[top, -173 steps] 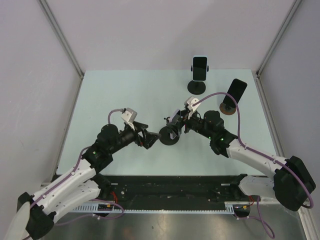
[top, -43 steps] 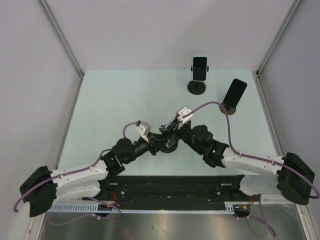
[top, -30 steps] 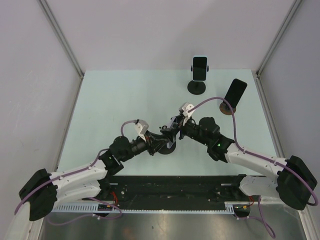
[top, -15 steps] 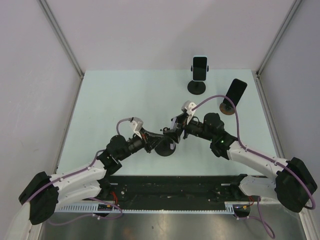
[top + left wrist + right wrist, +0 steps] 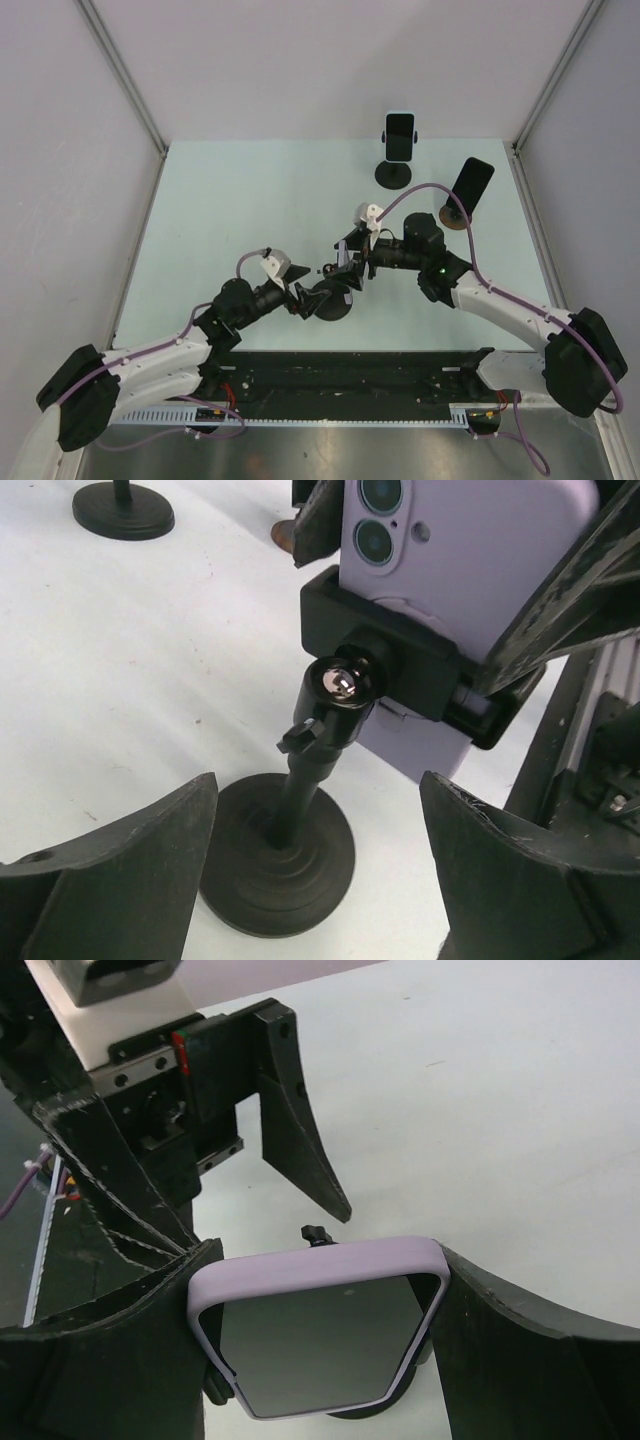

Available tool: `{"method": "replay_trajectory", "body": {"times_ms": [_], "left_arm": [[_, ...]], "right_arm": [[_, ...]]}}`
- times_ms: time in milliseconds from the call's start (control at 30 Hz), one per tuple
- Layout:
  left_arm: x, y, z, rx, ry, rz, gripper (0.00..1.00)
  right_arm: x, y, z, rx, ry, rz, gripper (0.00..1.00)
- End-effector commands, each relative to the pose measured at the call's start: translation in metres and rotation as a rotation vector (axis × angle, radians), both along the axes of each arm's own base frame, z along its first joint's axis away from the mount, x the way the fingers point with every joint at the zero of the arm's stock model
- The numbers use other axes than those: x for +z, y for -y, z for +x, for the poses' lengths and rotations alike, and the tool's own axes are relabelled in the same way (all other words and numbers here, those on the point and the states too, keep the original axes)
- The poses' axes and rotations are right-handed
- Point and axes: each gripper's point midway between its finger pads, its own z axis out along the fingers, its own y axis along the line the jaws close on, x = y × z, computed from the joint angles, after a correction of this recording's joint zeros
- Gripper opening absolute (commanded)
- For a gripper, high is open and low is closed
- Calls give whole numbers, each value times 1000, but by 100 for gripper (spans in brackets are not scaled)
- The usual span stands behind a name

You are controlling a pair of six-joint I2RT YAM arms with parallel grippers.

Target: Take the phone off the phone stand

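Phone (image 5: 320,1335) on phone stand (image 5: 282,868), long axis tilted, back facing spread left gripper (image 5: 315,790); right gripper (image 5: 322,1285) pinching it.

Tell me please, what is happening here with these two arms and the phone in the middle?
The right tool is closed on the sides of the lilac phone, which still sits in the black clamp of the stand. The left tool is open, with one finger on each side of the stand's pole and not touching it. A white-edged phone and a dark phone are on their own stands at the far edge.
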Motion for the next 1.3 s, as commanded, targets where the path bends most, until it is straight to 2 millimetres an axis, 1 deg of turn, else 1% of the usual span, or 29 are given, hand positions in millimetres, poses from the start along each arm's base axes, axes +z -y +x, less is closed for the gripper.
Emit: {"method": "replay_trajectory", "body": {"times_ms": [0,67,133,167,233,267,300,400,467,567,600,633,667,700,733,767,800,833,867,933,967,1000,1033,1067,1100,1167,1200,1233,1267], "left_arm": [[10,0,6,-5,143,23,87],[10,5,5,-33,148,30,88],[14,10,6,-51,160,30,88],[10,12,7,-55,151,41,89],[11,15,10,-57,162,45,88],[5,17,12,-61,151,59,88],[4,18,13,-61,159,62,87],[0,25,16,-80,153,75,81],[3,28,16,-91,155,68,76],[4,29,15,-100,155,59,58],[4,28,14,-98,154,57,46],[5,26,13,-95,154,52,39],[4,26,11,-95,153,52,33],[4,25,12,-86,155,52,21],[3,24,11,-80,154,54,16],[3,25,10,-79,154,54,11],[1,24,10,-71,154,58,2],[1,22,12,-54,151,60,0],[1,23,11,-52,153,58,0],[3,20,15,-9,156,57,0],[5,20,14,1,159,52,0],[7,19,16,23,163,49,1],[9,19,16,38,164,46,0],[10,19,15,51,165,44,0],[11,17,18,86,162,43,1],[13,16,21,126,153,36,0],[13,15,22,143,145,29,0],[15,14,23,156,140,22,1],[16,12,25,184,128,12,0]], "right_arm": [[34,-15,-21,188,52,42,0],[28,-17,-27,234,33,27,0],[28,-20,-33,276,33,25,0],[26,-21,-35,287,30,22,0],[25,-23,-41,324,30,16,0],[25,-24,-43,334,29,14,0],[21,-25,-44,341,14,5,0],[18,-28,-52,388,0,-3,0],[16,-29,-54,399,4,-11,0],[14,-28,-53,391,-5,-22,4],[13,-27,-52,384,-11,-27,12],[14,-26,-49,357,-5,-32,18],[15,-25,-46,340,0,-36,31],[14,-24,-45,323,-6,-43,38],[16,-23,-40,284,1,-49,45],[18,-22,-38,266,7,-50,57],[18,-21,-37,250,-2,-55,64],[19,-20,-31,202,-1,-63,71],[23,-18,-30,178,6,-60,81],[26,-14,-26,125,4,-66,90],[33,-11,-25,101,13,-56,94],[35,-9,-20,48,10,-61,100],[38,-8,-19,24,7,-57,100],[48,-4,-19,-12,21,-40,100],[51,0,-13,-73,27,-39,100],[61,3,-14,-129,28,-18,100],[71,11,-7,-217,45,-4,100],[74,14,-5,-251,51,1,100],[76,12,-11,-261,55,3,100]]}}
